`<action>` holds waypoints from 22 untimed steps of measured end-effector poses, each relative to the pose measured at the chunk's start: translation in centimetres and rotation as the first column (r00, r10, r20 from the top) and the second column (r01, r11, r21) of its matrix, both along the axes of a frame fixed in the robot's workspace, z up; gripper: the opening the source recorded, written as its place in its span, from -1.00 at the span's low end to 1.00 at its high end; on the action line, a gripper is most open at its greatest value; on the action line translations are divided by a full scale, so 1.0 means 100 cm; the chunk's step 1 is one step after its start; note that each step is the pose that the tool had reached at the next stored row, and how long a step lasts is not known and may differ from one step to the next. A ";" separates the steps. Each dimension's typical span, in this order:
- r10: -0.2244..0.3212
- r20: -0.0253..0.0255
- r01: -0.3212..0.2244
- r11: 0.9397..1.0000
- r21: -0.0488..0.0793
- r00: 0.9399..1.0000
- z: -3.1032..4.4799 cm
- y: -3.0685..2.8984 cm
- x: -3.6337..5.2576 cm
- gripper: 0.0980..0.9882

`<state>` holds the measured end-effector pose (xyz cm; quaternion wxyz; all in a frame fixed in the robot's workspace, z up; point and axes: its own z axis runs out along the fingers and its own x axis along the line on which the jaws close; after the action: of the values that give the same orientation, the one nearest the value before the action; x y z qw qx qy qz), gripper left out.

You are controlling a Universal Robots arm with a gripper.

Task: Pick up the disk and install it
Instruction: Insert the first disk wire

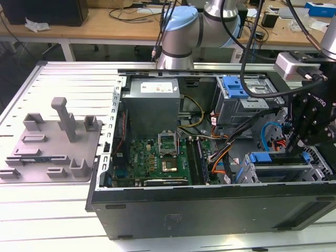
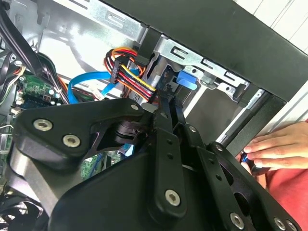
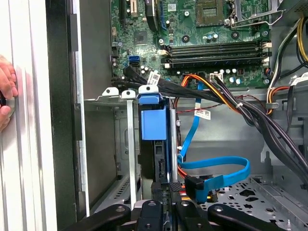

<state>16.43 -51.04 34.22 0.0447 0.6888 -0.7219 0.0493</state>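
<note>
Black gripper linkages crowd my second wrist view, the gripper (image 2: 166,103) reaching down into the open computer case (image 1: 210,210). Its slim fingers (image 2: 174,113) sit drawn close together on the edge of the disk (image 3: 154,122), whose bright blue carrier stands on edge in the metal drive bay (image 3: 122,144) beside the case wall. From the first wrist view I see the disk slotted between the bay rails, with a blue data cable (image 3: 211,166) curling just beside it and the green motherboard (image 3: 202,29) beyond. On the exterior view's right, the gripper (image 1: 307,152) hangs over that bay. A person's hand (image 2: 279,147) rests outside the case, holding a small dark object.
</note>
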 end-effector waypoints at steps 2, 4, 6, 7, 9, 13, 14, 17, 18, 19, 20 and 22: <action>0.000 0.000 0.000 1.000 0.000 1.000 -0.0008 0.0000 -0.0002 -0.84; 0.000 0.000 0.000 1.000 0.000 1.000 -0.0016 0.0000 -0.0003 -0.84; 0.000 0.000 0.000 1.000 0.000 1.000 -0.0031 0.0000 -0.0003 -0.84; 0.000 0.000 0.000 1.000 0.000 1.000 -0.0038 0.0000 -0.0003 -0.84; 0.000 0.000 0.000 1.000 0.000 1.000 -0.0050 -0.0001 -0.0003 -0.84; 0.000 0.000 0.000 1.000 0.000 1.000 -0.0060 -0.0008 -0.0003 -0.84; 0.000 0.000 0.000 1.000 0.000 1.000 -0.0062 -0.0009 -0.0003 -0.84; 0.000 0.000 0.000 1.000 0.000 1.000 -0.0066 -0.0013 -0.0003 -0.84; 0.000 0.000 0.000 1.000 0.000 1.000 -0.0067 -0.0016 -0.0003 -0.84; 0.000 0.000 0.000 1.000 0.000 1.000 -0.0068 -0.0018 -0.0003 -0.84; 0.000 0.000 0.000 1.000 0.000 1.000 -0.0068 -0.0021 -0.0003 -0.84; 0.000 0.000 0.000 1.000 0.000 1.000 -0.0070 -0.0025 -0.0003 -0.84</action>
<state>16.40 -51.29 33.52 0.0448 0.6888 -0.7219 0.0494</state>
